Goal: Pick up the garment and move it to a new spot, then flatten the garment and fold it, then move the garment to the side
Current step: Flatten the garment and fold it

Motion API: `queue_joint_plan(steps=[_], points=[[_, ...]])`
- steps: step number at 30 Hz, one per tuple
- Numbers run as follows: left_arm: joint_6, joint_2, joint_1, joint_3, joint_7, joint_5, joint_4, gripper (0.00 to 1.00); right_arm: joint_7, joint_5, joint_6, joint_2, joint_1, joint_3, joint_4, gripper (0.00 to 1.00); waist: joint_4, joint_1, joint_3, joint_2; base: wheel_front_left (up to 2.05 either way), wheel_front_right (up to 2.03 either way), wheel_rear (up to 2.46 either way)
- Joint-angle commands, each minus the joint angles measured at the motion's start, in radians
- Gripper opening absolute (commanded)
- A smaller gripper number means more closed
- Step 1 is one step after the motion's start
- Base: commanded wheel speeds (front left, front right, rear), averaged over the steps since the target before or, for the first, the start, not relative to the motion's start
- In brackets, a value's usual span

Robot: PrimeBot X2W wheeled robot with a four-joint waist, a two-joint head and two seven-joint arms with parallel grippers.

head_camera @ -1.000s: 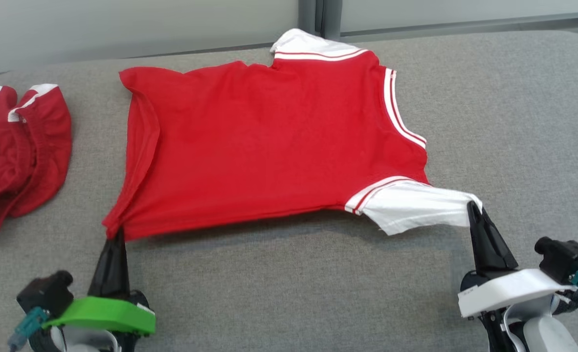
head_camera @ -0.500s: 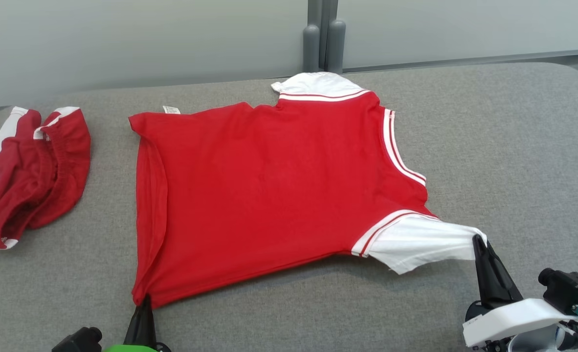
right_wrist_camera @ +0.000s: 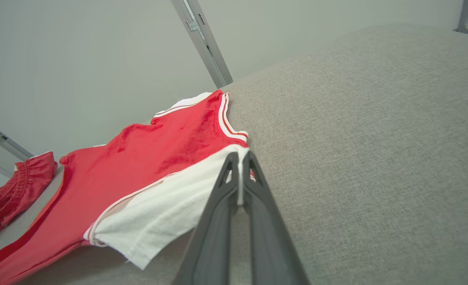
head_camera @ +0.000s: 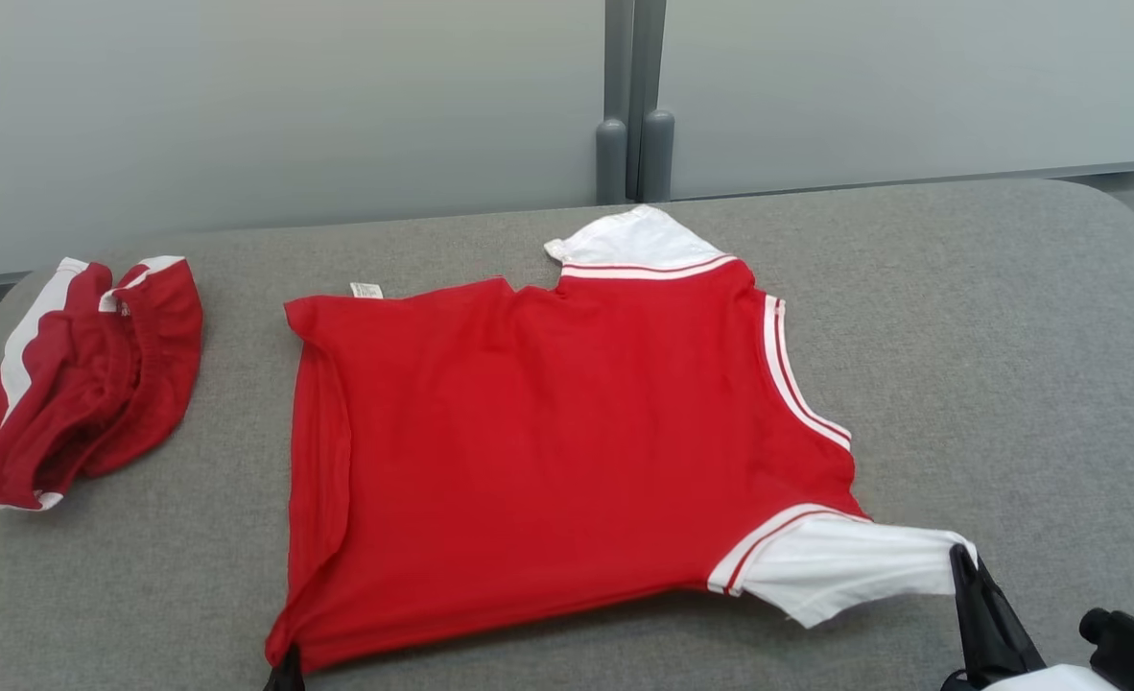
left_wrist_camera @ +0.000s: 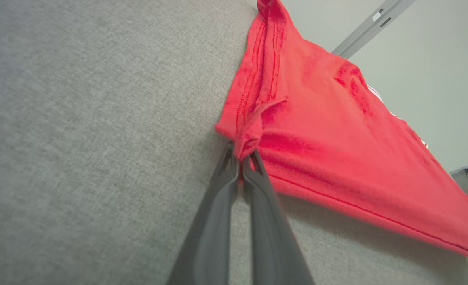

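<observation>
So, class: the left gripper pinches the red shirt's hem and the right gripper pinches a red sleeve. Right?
No: the sleeve in the right gripper is white, not red, as the right wrist view shows. The left gripper pinches the red shirt at its hem.

Red shirt [head_camera: 548, 461] with white sleeves, spread mostly flat on grey surface, near edge lifted.

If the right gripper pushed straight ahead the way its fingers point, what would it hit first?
The right gripper is shut on the white sleeve, so that comes first; beyond it, probably the red shirt, depth unclear.
</observation>
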Motion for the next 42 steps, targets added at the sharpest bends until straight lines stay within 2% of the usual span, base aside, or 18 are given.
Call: queue_joint_plan(steps=[1, 13, 42], points=[[-0.001, 0.004, 0.024, 0.003, -0.001, -0.015, -0.002, 0.0, -0.007, 0.013, -0.002, -0.005, 0.025, -0.011, -0.007, 0.0, -0.002, 0.0001, -0.01, 0.004, 0.0, 0.0, 0.0], [0.018, 0.003, 0.083, -0.043, -0.001, -0.055, 0.002, 0.0, 0.005, 0.037, -0.002, -0.005, 0.1, -0.01, -0.002, 0.0, -0.02, 0.0001, -0.031, 0.004, 0.0, 0.0, 0.0], [0.065, 0.003, 0.148, -0.061, 0.004, -0.04, -0.163, 0.0, -0.014, 0.046, -0.001, -0.004, 0.063, 0.014, 0.027, 0.0, -0.012, 0.0001, -0.035, 0.004, 0.0, 0.0, 0.0]])
